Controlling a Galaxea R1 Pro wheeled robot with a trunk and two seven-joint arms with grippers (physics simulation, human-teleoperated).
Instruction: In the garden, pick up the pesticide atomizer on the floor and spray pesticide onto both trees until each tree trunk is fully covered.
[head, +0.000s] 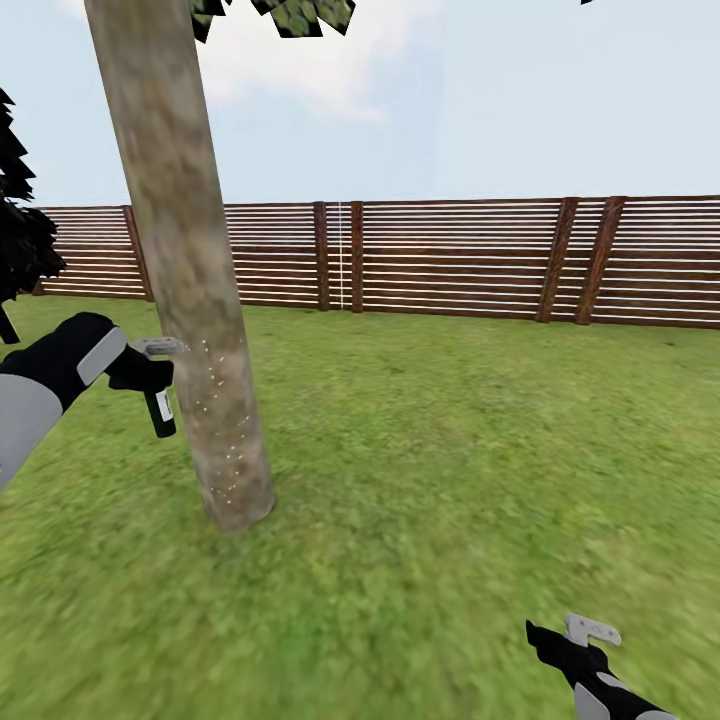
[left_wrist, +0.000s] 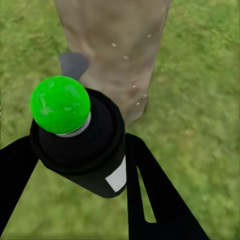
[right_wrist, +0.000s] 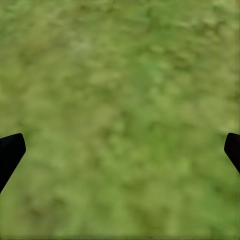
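Note:
One tree's thick mottled grey-brown trunk (head: 190, 280) rises from the grass (head: 430, 480) at the left of the head view. White specks dot its lower part. My left gripper (head: 160, 365) is shut on the pesticide atomizer (head: 161, 412), a small dark bottle held right beside the trunk. In the left wrist view the atomizer (left_wrist: 87, 150) has a bright green round tip and sits between my black fingers (left_wrist: 155, 195), facing the speckled trunk (left_wrist: 115, 45). My right gripper (head: 575, 635) hangs low at the right, open over bare grass (right_wrist: 120, 75).
A brown slatted wooden fence (head: 450, 255) closes the lawn at the back. A dark narrow tree (head: 20, 230) stands at the far left edge. Open grass stretches to the right of the trunk.

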